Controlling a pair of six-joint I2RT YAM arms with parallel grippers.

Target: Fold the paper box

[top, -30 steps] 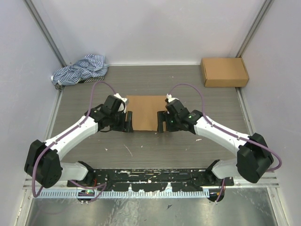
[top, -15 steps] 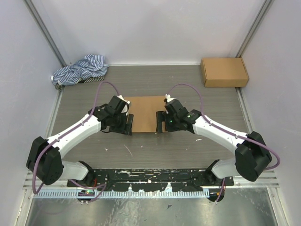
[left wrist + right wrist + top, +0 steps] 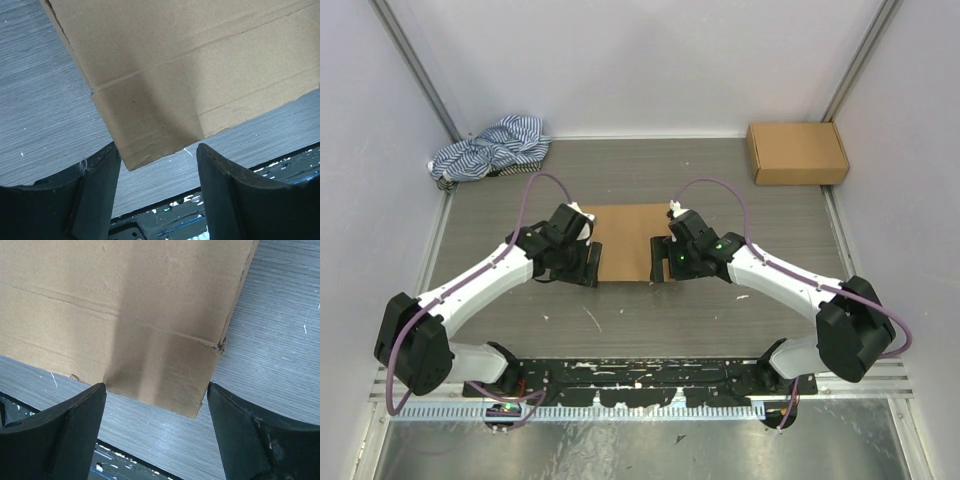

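The paper box [image 3: 625, 240] lies as a brown cardboard mailer in the middle of the table, its front flap sticking out. My left gripper [image 3: 588, 264] is open at its near left corner. In the left wrist view the corner of the box [image 3: 190, 65] reaches down between the fingers [image 3: 95, 195], with the gripper [image 3: 157, 195] empty. My right gripper [image 3: 663, 262] is open at the near right corner. In the right wrist view the box corner [image 3: 125, 315] sits just ahead of the gap, and the gripper [image 3: 156, 435] holds nothing.
A second brown cardboard box [image 3: 796, 152] sits at the back right corner. A blue-and-white striped cloth [image 3: 490, 147] lies bunched at the back left. Grey walls close in the table on three sides. A black rail [image 3: 640, 375] runs along the near edge.
Both grippers have barely moved at the near edge of the paper box. The box has hardly moved.
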